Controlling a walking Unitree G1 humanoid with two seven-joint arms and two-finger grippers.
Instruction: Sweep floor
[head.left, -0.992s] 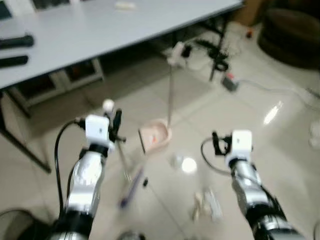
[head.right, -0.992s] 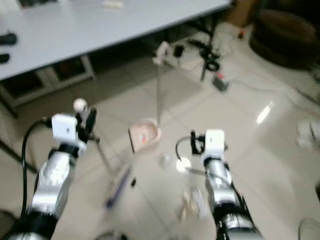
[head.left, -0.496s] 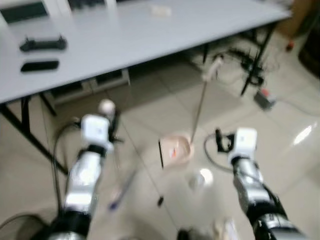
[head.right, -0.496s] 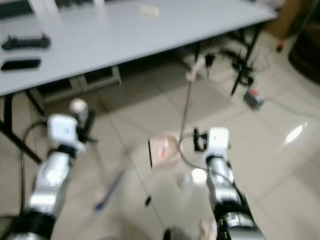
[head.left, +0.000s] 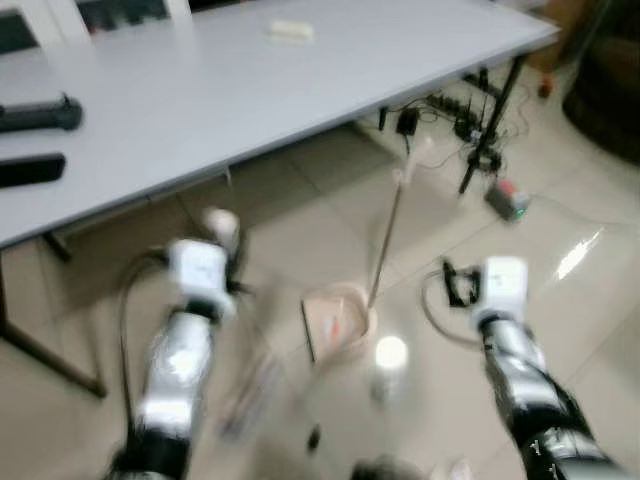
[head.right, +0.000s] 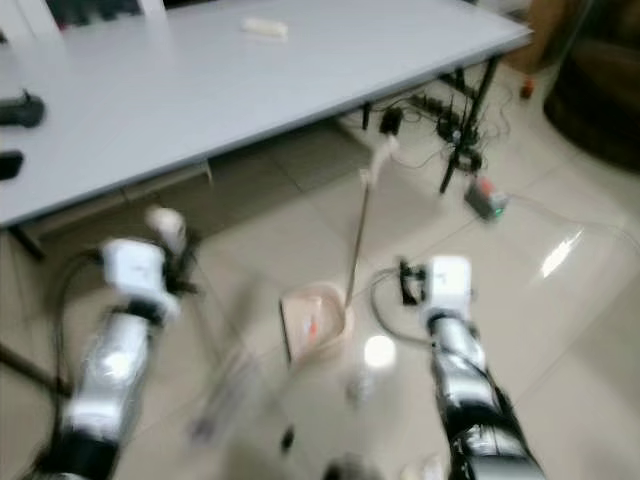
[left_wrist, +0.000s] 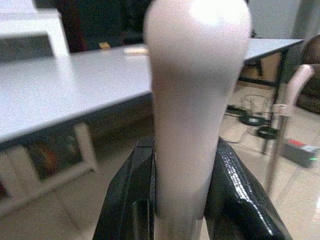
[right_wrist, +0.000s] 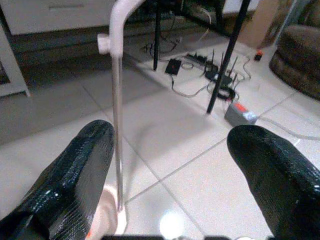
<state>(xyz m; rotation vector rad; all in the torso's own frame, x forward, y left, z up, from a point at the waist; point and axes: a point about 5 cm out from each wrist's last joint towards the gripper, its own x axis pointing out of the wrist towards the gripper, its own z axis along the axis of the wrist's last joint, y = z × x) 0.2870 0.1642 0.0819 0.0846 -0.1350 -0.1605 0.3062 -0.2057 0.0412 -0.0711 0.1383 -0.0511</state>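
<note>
- Left gripper (left_wrist: 182, 200) is clamped on the broom (left_wrist: 192, 100) handle, ready for sweeping.
- Dustpan (head.left: 338, 322) stands upright on the floor (head.left: 590, 330), at 10 o'clock from the right gripper (right_wrist: 170, 175), whose fingers are spread wide, apparently to grasp its pole.

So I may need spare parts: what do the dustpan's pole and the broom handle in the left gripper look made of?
The dustpan pole looks like thin bare metal, grey with a dull sheen, topped by a pale plastic-looking grip. The broom handle, clamped in the left gripper, looks like smooth glossy pinkish plastic with a rounded moulded end.
</note>
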